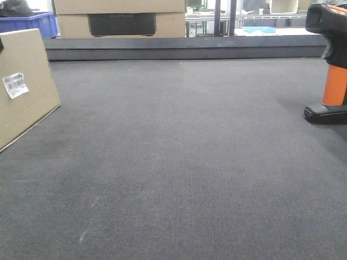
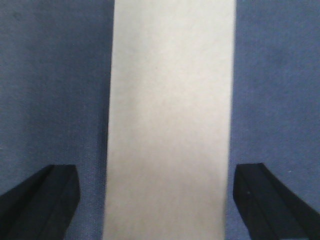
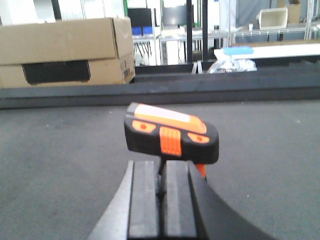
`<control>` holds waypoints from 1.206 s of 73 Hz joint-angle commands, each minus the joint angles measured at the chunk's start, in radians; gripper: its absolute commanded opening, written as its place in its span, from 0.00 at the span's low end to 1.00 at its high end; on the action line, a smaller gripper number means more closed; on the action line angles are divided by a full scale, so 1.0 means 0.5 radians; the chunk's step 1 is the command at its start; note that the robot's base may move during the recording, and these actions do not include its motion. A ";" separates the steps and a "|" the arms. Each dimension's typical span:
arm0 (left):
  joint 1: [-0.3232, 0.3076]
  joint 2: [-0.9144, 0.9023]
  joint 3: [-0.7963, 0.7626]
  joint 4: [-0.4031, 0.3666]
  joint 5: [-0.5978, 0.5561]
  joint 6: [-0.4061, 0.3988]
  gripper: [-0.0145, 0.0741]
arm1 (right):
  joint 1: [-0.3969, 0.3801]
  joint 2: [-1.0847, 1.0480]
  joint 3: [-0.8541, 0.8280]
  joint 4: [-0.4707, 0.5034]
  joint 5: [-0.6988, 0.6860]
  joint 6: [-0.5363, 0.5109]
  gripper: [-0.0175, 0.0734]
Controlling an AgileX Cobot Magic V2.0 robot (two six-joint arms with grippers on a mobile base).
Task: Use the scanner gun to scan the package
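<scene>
The package (image 1: 27, 86) is a tan cardboard box at the far left of the front view, with a white barcode label (image 1: 15, 85) on its facing side. In the left wrist view its narrow face (image 2: 170, 100) runs between the spread fingers of my left gripper (image 2: 156, 200), which is open and touches neither side. The scanner gun (image 1: 332, 59), black with an orange handle, stands upright on its base at the far right. In the right wrist view the scanner (image 3: 170, 135) stands just beyond my right gripper (image 3: 161, 200), whose jaws are shut together and empty.
A dark grey mat (image 1: 184, 162) covers the table. A raised dark rim (image 1: 184, 47) runs along its far edge. Behind it are a large cardboard box (image 1: 120, 19) and a blue crate (image 1: 32, 23). Shelving stands at the back right.
</scene>
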 commanded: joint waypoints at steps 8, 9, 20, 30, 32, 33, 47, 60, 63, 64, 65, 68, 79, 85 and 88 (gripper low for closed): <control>0.005 -0.238 -0.035 0.004 0.005 -0.072 0.74 | -0.006 -0.154 0.002 -0.007 0.187 -0.013 0.01; 0.005 -0.266 -0.030 -0.001 0.005 -0.086 0.74 | -0.006 -0.164 0.002 -0.007 0.202 -0.013 0.01; 0.005 -0.466 0.070 -0.105 -0.032 -0.101 0.72 | -0.006 -0.225 0.002 -0.007 0.264 -0.013 0.01; 0.005 -0.669 0.302 -0.267 -0.248 -0.101 0.51 | -0.006 -0.225 0.002 -0.007 0.290 -0.013 0.01; 0.005 -0.705 0.351 -0.287 -0.298 -0.101 0.45 | -0.006 -0.225 0.002 -0.007 0.290 -0.013 0.01; 0.005 -0.714 0.363 -0.291 -0.321 -0.101 0.44 | -0.006 -0.225 0.002 -0.007 0.290 -0.013 0.01; 0.005 -0.957 0.707 -0.321 -0.538 -0.101 0.04 | -0.006 -0.225 0.002 -0.007 0.314 -0.013 0.01; 0.005 -1.233 1.095 -0.317 -0.998 -0.101 0.04 | -0.006 -0.259 0.002 -0.007 0.439 -0.013 0.01; 0.005 -1.312 1.171 -0.317 -1.145 -0.101 0.04 | -0.006 -0.298 0.002 -0.007 0.460 -0.013 0.01; 0.005 -1.340 1.202 -0.317 -1.194 -0.101 0.04 | -0.006 -0.314 0.002 -0.007 0.476 -0.013 0.01; 0.005 -1.367 1.248 -0.317 -1.242 -0.101 0.04 | -0.006 -0.333 0.002 -0.007 0.491 -0.013 0.01; 0.005 -1.460 1.338 -0.317 -1.373 -0.101 0.04 | -0.006 -0.397 0.002 -0.007 0.551 -0.013 0.01; 0.005 -1.694 1.614 -0.255 -1.612 -0.101 0.04 | -0.006 -0.748 0.002 -0.007 1.025 -0.013 0.01; 0.005 -1.783 1.663 -0.240 -1.539 -0.101 0.04 | -0.006 -0.970 0.002 -0.007 1.234 -0.013 0.01; 0.005 -1.830 1.672 -0.252 -1.528 -0.101 0.04 | -0.006 -1.083 0.002 -0.007 1.321 -0.013 0.01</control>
